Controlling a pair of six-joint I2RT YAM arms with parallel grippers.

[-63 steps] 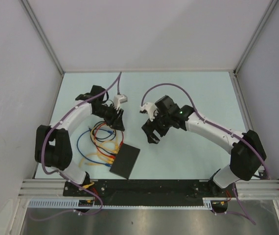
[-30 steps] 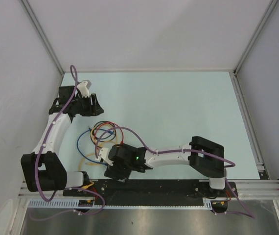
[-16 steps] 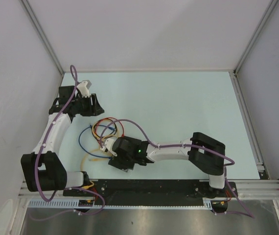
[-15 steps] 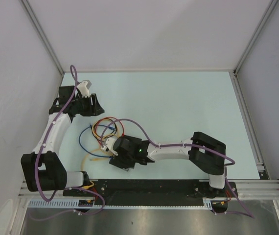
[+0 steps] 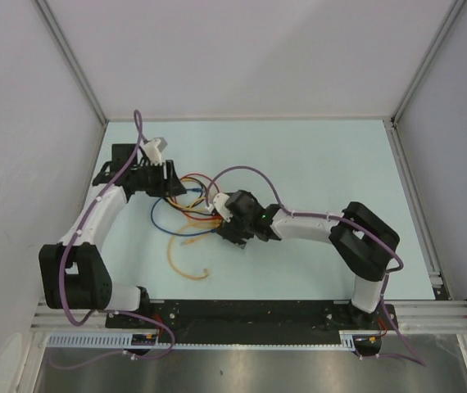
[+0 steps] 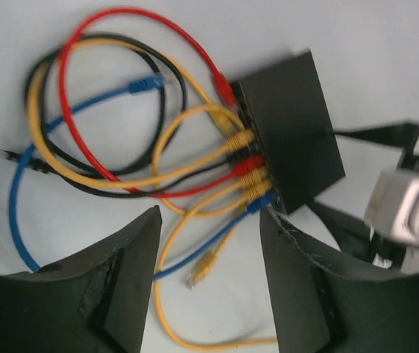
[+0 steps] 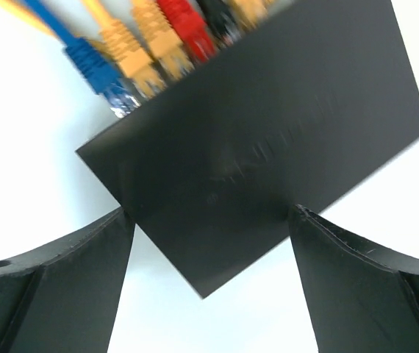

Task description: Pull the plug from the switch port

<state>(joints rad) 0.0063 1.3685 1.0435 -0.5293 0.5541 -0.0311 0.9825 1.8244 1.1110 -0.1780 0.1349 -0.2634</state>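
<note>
The right hand (image 7: 211,212) pinches a small flat matte-black rectangular switch (image 7: 268,140) at a back corner, one finger on each adjoining edge, just left of centre of the pale blue-green table (image 5: 324,164). Blue, yellow, red and black plugs (image 7: 151,44) fill the sockets along its narrow edge. Their thin coloured cables (image 6: 84,147) loop beneath the left hand (image 6: 209,250), which hovers with its fingers spread, holding nothing.
</note>
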